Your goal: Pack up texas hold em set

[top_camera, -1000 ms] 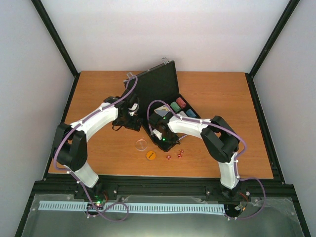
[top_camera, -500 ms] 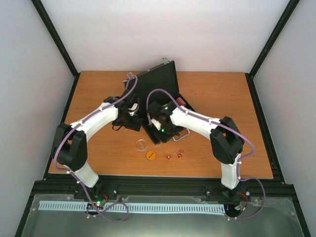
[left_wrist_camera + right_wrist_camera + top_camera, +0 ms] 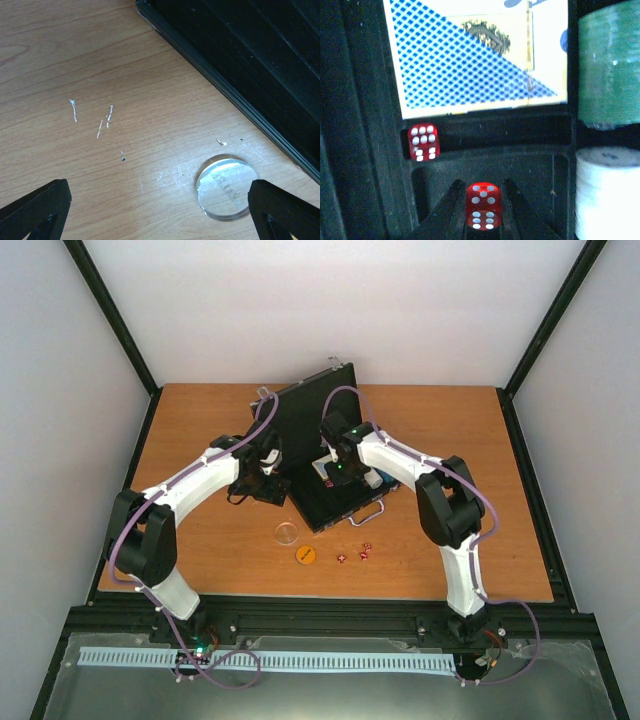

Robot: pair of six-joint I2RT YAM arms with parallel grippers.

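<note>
Red dice total five: one gripped die (image 3: 482,205) clamped in the right gripper (image 3: 481,191) fingers over the briefcase (image 3: 312,425) tray, one tray die (image 3: 422,142) just far-left of it, and three table dice (image 3: 363,555) on the near side. One clear disc (image 3: 222,188) lies on the table below the wide-spread left gripper (image 3: 159,195) fingers.
</note>
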